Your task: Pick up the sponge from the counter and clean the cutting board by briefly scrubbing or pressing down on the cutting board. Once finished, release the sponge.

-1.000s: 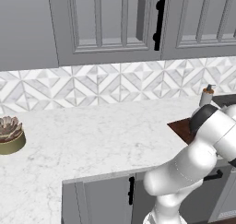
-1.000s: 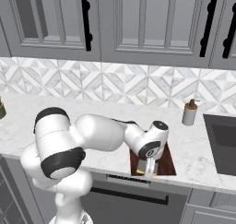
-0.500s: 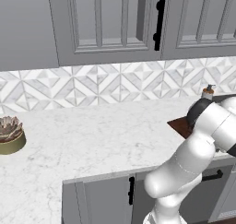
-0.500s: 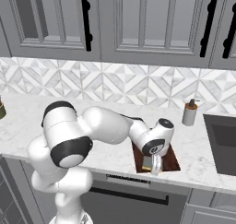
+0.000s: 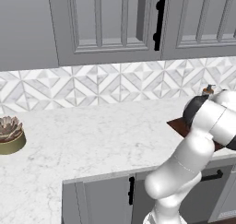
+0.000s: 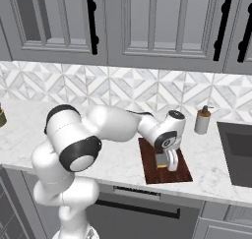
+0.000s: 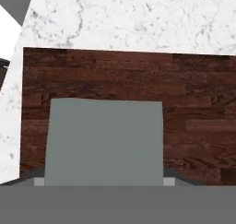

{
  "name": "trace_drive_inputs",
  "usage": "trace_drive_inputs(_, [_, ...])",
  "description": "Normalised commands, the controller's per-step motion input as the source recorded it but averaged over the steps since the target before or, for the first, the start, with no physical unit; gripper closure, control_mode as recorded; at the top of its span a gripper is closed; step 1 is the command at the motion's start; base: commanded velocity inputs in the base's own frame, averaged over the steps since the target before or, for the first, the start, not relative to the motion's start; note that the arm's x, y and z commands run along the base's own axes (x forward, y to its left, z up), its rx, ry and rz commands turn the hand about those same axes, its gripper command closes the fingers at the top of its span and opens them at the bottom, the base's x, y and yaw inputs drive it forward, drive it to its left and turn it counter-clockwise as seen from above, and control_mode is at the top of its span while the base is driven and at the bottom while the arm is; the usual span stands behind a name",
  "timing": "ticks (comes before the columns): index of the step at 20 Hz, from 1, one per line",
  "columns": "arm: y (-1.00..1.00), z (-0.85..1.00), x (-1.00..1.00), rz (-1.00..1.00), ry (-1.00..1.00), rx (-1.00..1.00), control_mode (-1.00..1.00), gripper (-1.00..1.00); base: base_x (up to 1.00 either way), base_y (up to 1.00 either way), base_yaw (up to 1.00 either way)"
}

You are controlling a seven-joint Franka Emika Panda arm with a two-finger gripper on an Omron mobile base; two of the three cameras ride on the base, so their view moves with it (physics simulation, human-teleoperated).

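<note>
Right base view: gripper (image 6: 166, 163) clamped on the sponge (image 6: 162, 160), down over the board (image 6: 150, 170) near the counter (image 6: 118, 157) front edge. Hand view: the sponge's grey top (image 7: 105, 140) against the board's grain (image 7: 193, 108). Left base view: the arm hides most of the board (image 5: 177, 126); a plant pot (image 5: 10, 135) stands far left.

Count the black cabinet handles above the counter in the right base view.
3: one on the upper cabinet doors at left, two at the far right; others may be cropped.
</note>
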Motion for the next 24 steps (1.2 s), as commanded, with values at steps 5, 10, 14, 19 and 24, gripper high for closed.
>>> trace_drive_inputs(5, [0.26, 0.02, 0.76, 0.17, 0.0, -0.07, -1.0, 1.0, 0.0, 0.0, 0.0])
trace_drive_inputs(10, [0.13, -0.3, 0.44, 0.01, -0.02, 0.04, -1.0, 1.0, 0.0, 0.0, 0.0])
trace_drive_inputs(14, [0.0, -0.31, 0.51, 0.0, -0.01, 0.09, -1.0, 1.0, 0.0, 0.0, 0.0])
trace_drive_inputs(19, [0.0, -0.08, 0.64, 0.06, 0.0, 0.05, -1.0, 1.0, 0.0, 0.0, 0.0])
trace_drive_inputs(24, [0.0, 0.0, 0.71, 0.11, 0.0, 0.0, -1.0, 1.0, 0.0, 0.0, 0.0])
